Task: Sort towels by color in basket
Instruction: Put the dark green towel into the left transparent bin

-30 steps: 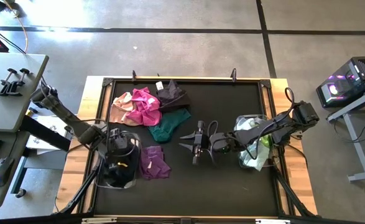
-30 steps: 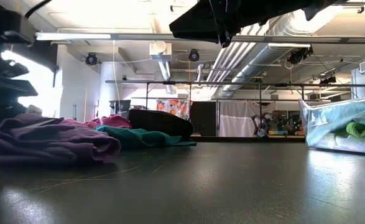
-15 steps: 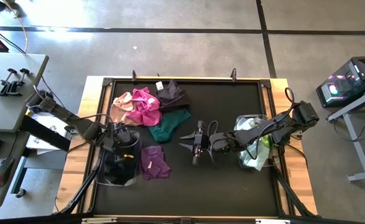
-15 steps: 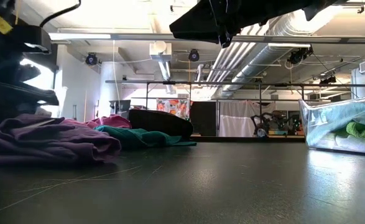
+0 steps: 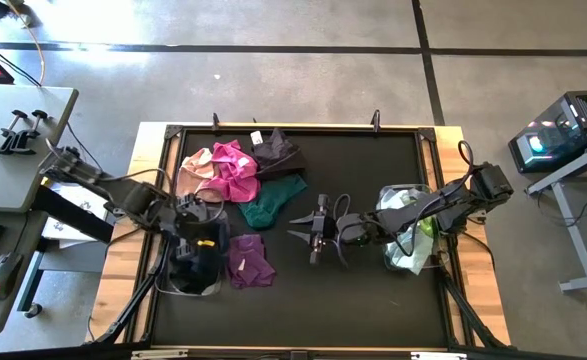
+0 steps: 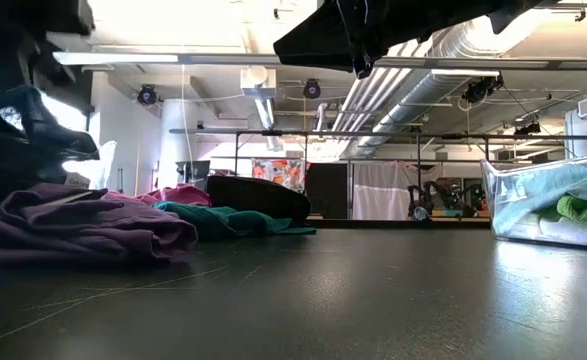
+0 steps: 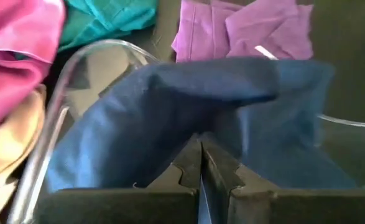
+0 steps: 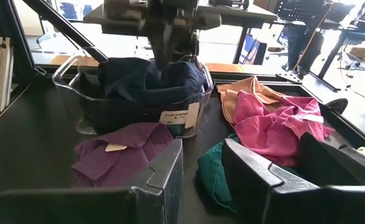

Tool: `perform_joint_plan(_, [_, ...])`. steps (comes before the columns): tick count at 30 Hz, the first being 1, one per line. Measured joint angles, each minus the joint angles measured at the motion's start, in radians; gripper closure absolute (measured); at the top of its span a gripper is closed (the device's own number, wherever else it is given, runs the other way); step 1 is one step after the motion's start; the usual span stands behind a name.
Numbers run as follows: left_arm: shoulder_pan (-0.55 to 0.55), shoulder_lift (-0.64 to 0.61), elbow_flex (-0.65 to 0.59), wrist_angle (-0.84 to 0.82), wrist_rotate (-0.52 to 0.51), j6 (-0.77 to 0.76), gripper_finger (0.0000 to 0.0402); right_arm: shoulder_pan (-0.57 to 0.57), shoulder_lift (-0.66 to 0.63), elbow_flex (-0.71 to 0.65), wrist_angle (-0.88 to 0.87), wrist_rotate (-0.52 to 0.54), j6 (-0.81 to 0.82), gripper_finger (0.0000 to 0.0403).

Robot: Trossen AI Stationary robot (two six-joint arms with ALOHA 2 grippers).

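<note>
A clear basket [image 5: 178, 285] stands at the table's left and holds a navy towel [image 7: 170, 106]. My left gripper [image 7: 199, 140] points down over it, shut, with the navy cloth around its fingertips. Loose towels lie on the dark mat: purple [image 5: 248, 260], teal [image 5: 273, 205], magenta [image 5: 235, 170], peach-pink [image 5: 195, 168] and black [image 5: 278, 150]. A second clear basket [image 5: 408, 240] at the right holds pale and lime towels. My right gripper [image 8: 201, 168] hovers open over the table's middle, nothing between its fingers. My left gripper comes at the navy towel from above, slanting down, its shut fingertips [image 7: 194, 149] sunk in a raised fold [image 7: 219, 118] of the cloth. One layer or several, I cannot tell. The fold stands above the basket's rim [image 8: 67, 71]; the towel's remaining cloth lies in the basket.
The mat's near half and the strip between the two baskets are bare except for the purple towel. A raised frame [image 5: 303, 128] runs round the table. My right arm [image 5: 443, 205] reaches over the right basket. Desks and equipment stand beyond both table sides.
My left gripper has risen over the left basket and swung slightly toward the table's far edge, staying shut.
</note>
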Motion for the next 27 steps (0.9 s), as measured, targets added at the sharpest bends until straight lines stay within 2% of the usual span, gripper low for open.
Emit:
perform_joint_plan(3, [0.0,-0.001,0.092,-0.072,-0.013,0.0,0.0401,0.0,0.0,0.0,0.0,0.0,0.0,0.0293])
perform_joint_plan(5, [0.0,-0.001,0.141,-0.074,-0.058,0.007,0.0402,0.0,0.0,0.0,0.0,0.0,0.0,0.0293])
perform_joint_plan(8, [0.0,-0.001,0.186,-0.028,-0.207,0.049,0.0402,-0.001,0.0,0.0,0.0,0.0,0.0,0.0293])
perform_joint_plan(12, [0.0,0.0,0.165,0.128,-0.447,0.133,0.0402,-0.013,0.002,0.0,0.001,-0.001,0.003,0.0293])
perform_joint_plan(16, [0.0,0.008,0.092,0.311,-0.579,0.217,0.0401,-0.042,0.043,0.001,0.02,0.0,-0.004,0.0293])
perform_joint_plan(20, [0.003,0.016,-0.026,0.527,-0.62,0.299,0.0401,-0.104,0.118,0.001,0.066,-0.027,-0.026,0.029])
perform_joint_plan(23, [0.015,0.022,-0.106,0.659,-0.634,0.387,0.0402,-0.158,0.186,0.001,0.137,-0.116,-0.024,0.0274])
perform_joint_plan(27, [0.046,0.021,-0.14,0.693,-0.638,0.45,0.0401,-0.215,0.301,0.058,0.169,-0.18,-0.019,0.0231])
